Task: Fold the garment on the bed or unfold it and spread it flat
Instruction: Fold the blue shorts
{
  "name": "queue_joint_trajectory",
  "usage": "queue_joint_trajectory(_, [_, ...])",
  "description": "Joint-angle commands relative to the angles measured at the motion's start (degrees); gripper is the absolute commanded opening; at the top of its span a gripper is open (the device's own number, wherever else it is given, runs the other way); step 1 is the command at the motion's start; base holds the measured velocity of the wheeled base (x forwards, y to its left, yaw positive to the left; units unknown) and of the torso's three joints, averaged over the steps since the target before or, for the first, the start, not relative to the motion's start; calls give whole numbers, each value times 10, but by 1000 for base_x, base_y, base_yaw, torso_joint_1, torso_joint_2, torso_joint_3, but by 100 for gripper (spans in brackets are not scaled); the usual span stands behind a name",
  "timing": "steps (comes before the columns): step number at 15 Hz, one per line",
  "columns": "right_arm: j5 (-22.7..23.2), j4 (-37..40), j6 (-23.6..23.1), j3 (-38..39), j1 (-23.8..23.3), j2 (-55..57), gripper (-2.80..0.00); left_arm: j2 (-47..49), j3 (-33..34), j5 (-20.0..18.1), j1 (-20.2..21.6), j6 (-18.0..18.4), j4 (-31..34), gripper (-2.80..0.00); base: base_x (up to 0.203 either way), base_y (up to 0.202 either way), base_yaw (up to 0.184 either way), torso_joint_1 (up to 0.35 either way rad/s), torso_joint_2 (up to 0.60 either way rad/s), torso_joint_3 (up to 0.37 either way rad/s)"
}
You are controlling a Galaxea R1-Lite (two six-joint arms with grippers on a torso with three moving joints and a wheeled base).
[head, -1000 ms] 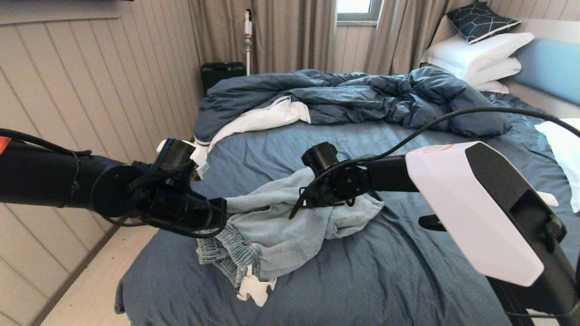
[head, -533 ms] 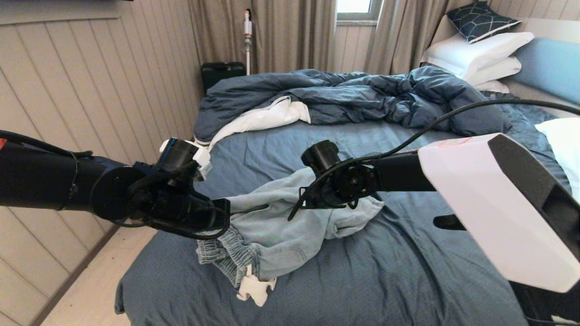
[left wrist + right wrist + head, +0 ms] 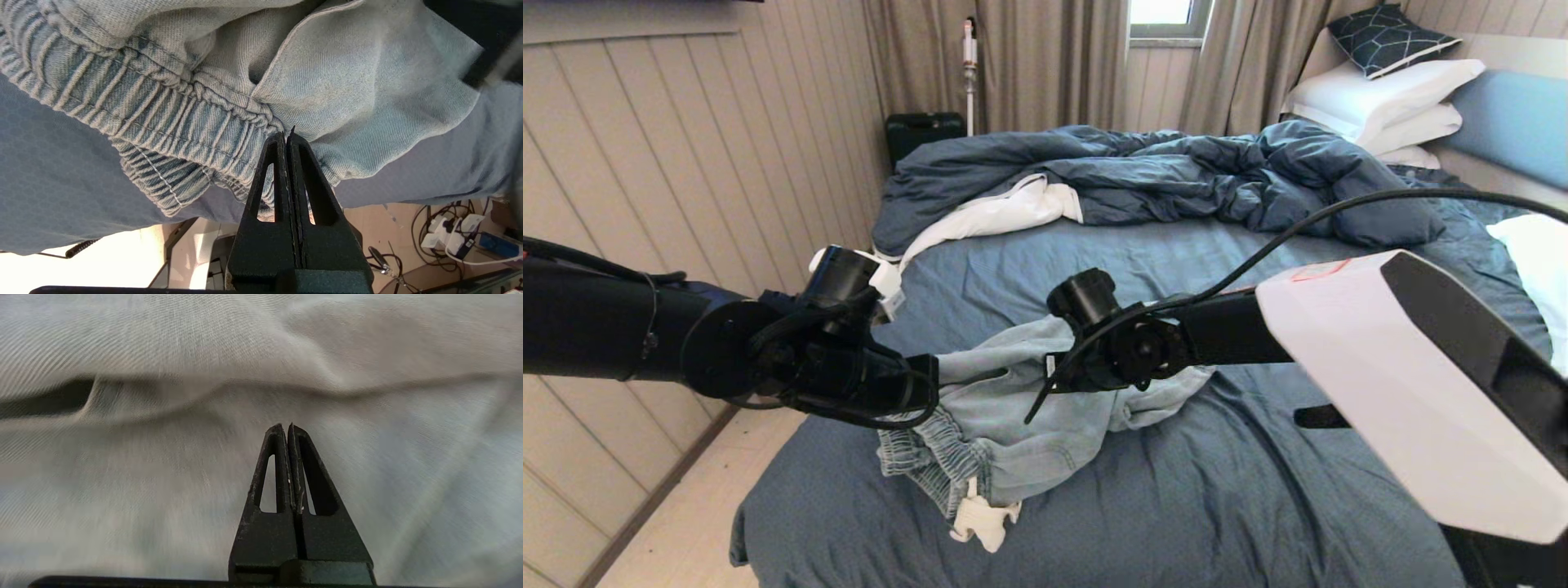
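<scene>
- Overhead, head view: pale light-blue washed-denim shorts (image 3: pixel 1013 425) lay bunched near the foot of the slate-blue-sheeted bed (image 3: pixel 1176 506), both arms at them; unfolding seemed in hand.
- Left wrist view: left gripper (image 3: pixel 286 136) pressed together, tips at the gathered waistband; whether cloth was pinched, unclear.
- Right wrist view: right gripper (image 3: pixel 286 428) pressed together over the denim. Next: pull apart, spread flat.
- No readable writing.

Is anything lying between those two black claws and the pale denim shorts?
Nothing visible. The left gripper is at the shorts' gathered waistband, and the right gripper hangs directly over bare denim; both have their fingers together.
</scene>
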Motion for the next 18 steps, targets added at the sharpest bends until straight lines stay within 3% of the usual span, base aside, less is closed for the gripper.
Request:
queue_joint_trajectory(1, [-2, 0, 3, -30, -2, 40, -280, -9, 6, -1, 0, -1, -1, -280, 0, 0, 0, 0, 0, 0])
queue_joint_trajectory(4, [-25, -1, 4, -63, -3, 65, -280, -12, 11, -1, 0, -1, -7, -280, 0, 0, 0, 0, 0, 0])
queue_joint_trajectory(6, [-114, -30, 6, -97, -1, 91, -280, -14, 19, -2, 0, -2, -11, -280, 0, 0, 0, 0, 0, 0])
queue_joint_trajectory(8, [-168, -136, 6, -99, 6, 102, -280, -18, 32, -2, -1, -1, -27, -280, 0, 0, 0, 0, 0, 0])
queue_joint_trajectory(11, [-219, -173, 5, -101, 7, 100, -280, -26, 47, -2, -2, -2, -33, -280, 0, 0, 0, 0, 0, 0])
queue_joint_trajectory(14, [-263, -243, -28, -101, 0, 102, -280, -28, 47, -3, -2, -2, -33, -280, 0, 0, 0, 0, 0, 0])
queue_joint_trajectory(16, [-275, -285, -70, -101, -2, 101, -280, -30, 49, -3, -2, -2, -33, -280, 0, 0, 0, 0, 0, 0])
queue_joint_trajectory(18, [-277, -297, -80, -100, -4, 96, -280, -32, 53, -3, -1, -2, -33, -280, 0, 0, 0, 0, 0, 0])
